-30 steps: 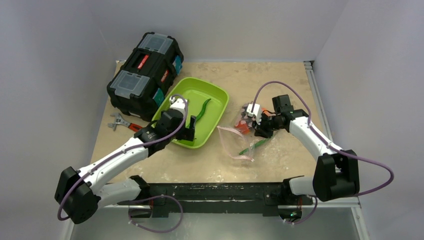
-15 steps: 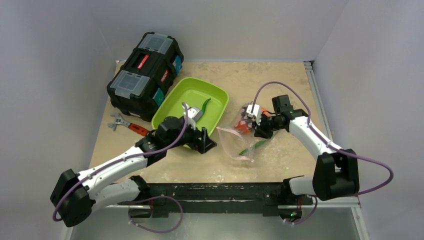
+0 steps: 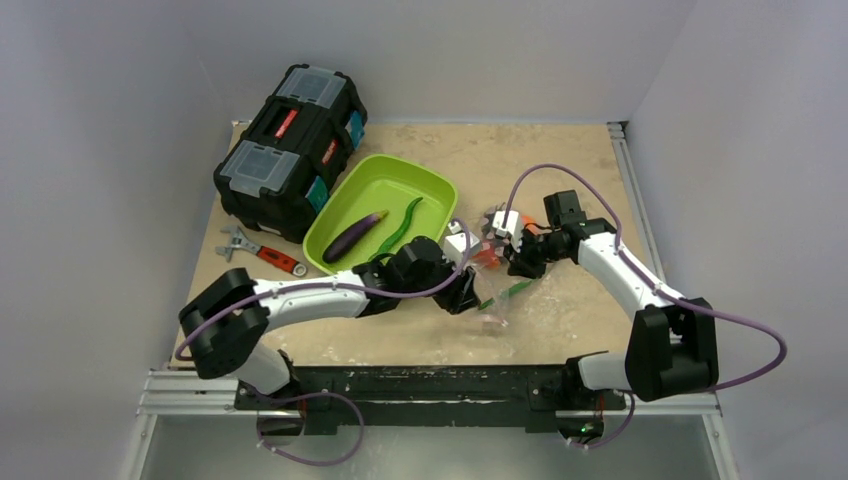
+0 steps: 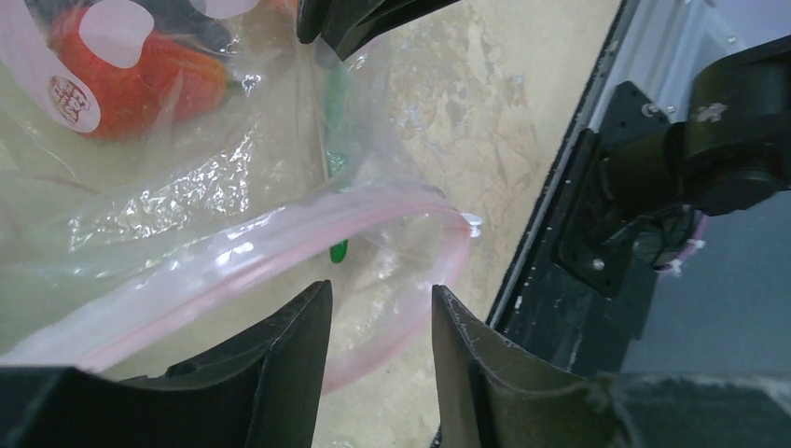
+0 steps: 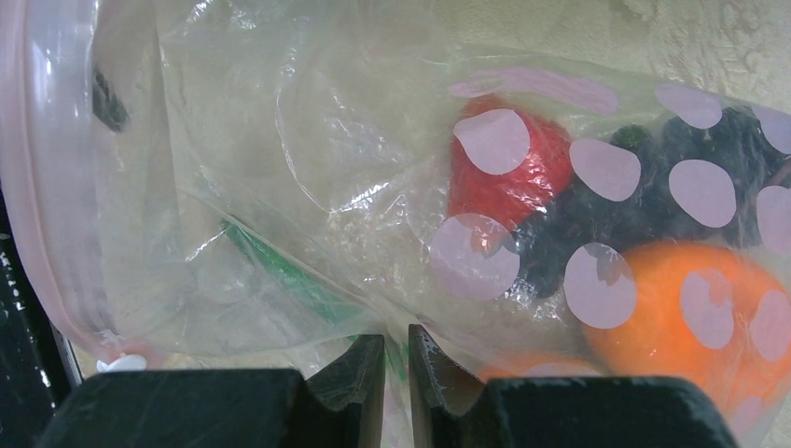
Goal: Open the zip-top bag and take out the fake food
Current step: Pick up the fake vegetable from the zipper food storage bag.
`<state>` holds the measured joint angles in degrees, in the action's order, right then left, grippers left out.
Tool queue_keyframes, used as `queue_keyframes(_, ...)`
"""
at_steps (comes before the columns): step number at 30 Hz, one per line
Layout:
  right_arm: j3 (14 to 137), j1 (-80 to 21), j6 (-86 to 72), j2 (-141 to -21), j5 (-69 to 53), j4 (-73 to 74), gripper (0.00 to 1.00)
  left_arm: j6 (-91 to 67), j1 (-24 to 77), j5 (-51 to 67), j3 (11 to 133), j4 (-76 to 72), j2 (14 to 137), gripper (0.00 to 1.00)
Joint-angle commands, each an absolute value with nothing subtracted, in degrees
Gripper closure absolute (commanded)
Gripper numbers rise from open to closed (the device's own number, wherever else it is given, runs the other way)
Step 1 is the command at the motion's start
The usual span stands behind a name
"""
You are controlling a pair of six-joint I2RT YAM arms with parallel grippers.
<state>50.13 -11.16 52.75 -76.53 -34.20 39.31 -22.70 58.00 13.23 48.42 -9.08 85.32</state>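
Note:
The clear zip-top bag (image 3: 497, 305) lies right of the middle, its pink zip strip (image 4: 280, 247) standing in an open loop. Fake food inside it includes a red pepper (image 5: 511, 168), an orange fruit (image 5: 672, 299) and a long green pod (image 5: 284, 271). My right gripper (image 5: 396, 341) is shut on a fold of the bag's plastic, beside the fruit. My left gripper (image 4: 381, 297) is at the bag's mouth, open, with the lower run of the pink strip between its fingers (image 4: 298, 345). A purple eggplant (image 3: 355, 236) and a green pod (image 3: 405, 220) lie in the tray.
The lime-green tray (image 3: 440, 185) sits left of the bag, with a black toolbox (image 3: 290, 135) behind it at the far left. A red-handled wrench (image 3: 262, 252) lies in front of the toolbox. The table's black front rail (image 4: 597, 215) is close to the left gripper.
My left arm swung right from the tray to the bag's mouth, and its jaws narrowed. The eggplant now shows in the tray. The right gripper kept its hold.

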Motion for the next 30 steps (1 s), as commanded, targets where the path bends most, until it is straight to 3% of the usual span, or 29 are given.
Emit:
queue_keyframes(1, 51.2, -10.8, 53.9, -76.3, -36.3, 39.8, 0.86, -18.8, 59.8, 5.6, 51.8, -12.8, 89.4, 0.62)
queue_keyframes(3, 51.2, -10.8, 54.0, -76.4, -36.2, 39.9, 0.86, -18.1, 59.9, 4.3, 52.2, -14.2, 91.7, 0.68)
queue_keyframes(8, 51.2, -10.8, 54.1, -76.9, -36.3, 40.2, 0.86, -16.6, 60.9, 4.1, 54.3, -15.9, 97.2, 0.69)
queue_keyframes(25, 51.2, -10.8, 54.9, -81.4, -35.3, 41.7, 0.86, -14.9, 61.6, 4.1, 57.2, -19.9, 107.4, 0.52)
queue_keyframes(30, 51.3, -10.8, 55.1, -82.1, -35.2, 42.0, 0.85, -14.4, 61.6, 2.5, 59.6, -18.6, 110.0, 0.51)
